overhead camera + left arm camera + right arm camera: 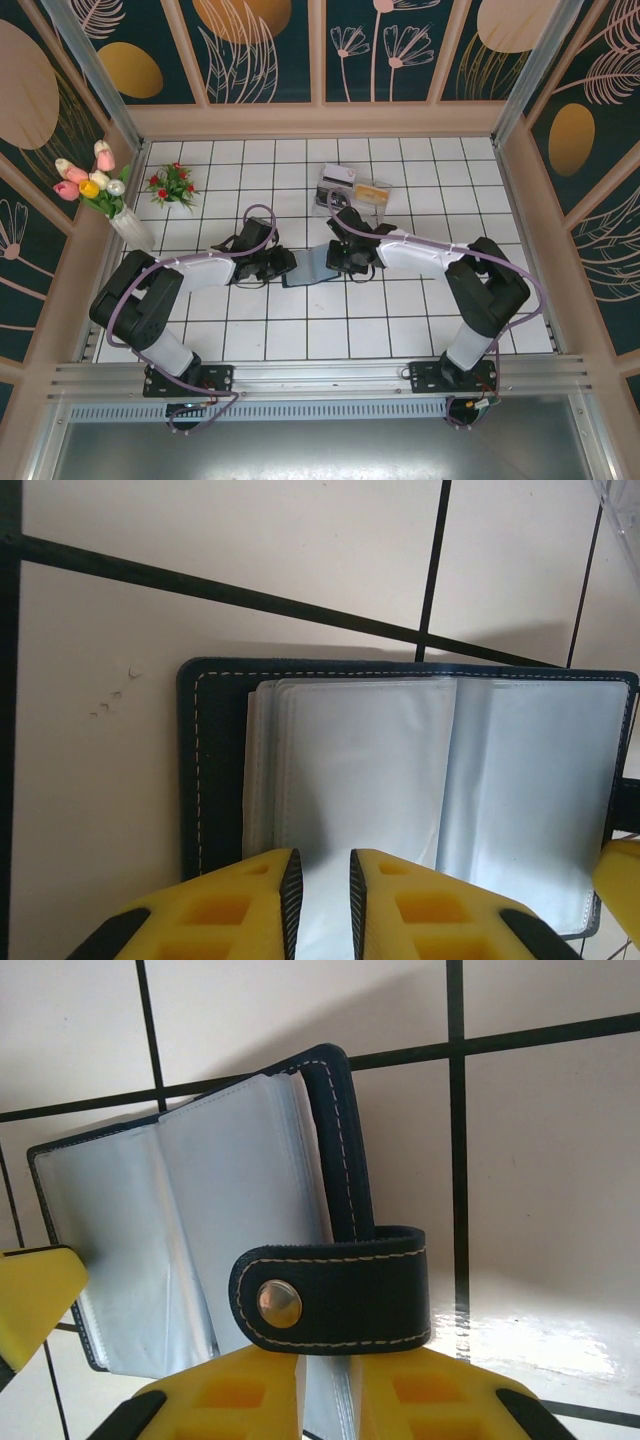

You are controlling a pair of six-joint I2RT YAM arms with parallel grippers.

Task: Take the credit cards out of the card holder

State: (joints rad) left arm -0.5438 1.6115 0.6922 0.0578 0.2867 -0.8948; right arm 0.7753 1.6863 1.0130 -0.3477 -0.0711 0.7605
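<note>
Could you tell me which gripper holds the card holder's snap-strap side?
The right gripper: the snap strap lies at its fingertips; the left gripper is parted over the card holder at its plain side.

**Card holder opened on tiled table.** The dark navy card holder (305, 268) lay spread open on the white tiles, just on the near side of the clear plastic tray (322, 203), with its blue-grey interior facing up. Pale stitching ran along its edge. Its clear plastic sleeves (370, 770) fanned out from the spine like pages. One cover (335, 1140) stood curled up off the tiles. Its closing strap (340, 1295), fitted with a round metal snap (279, 1303), folded back across the holder's lower edge. A tan credit card (372, 189) lay flat at the tray's right end, apart from the holder.
</note>
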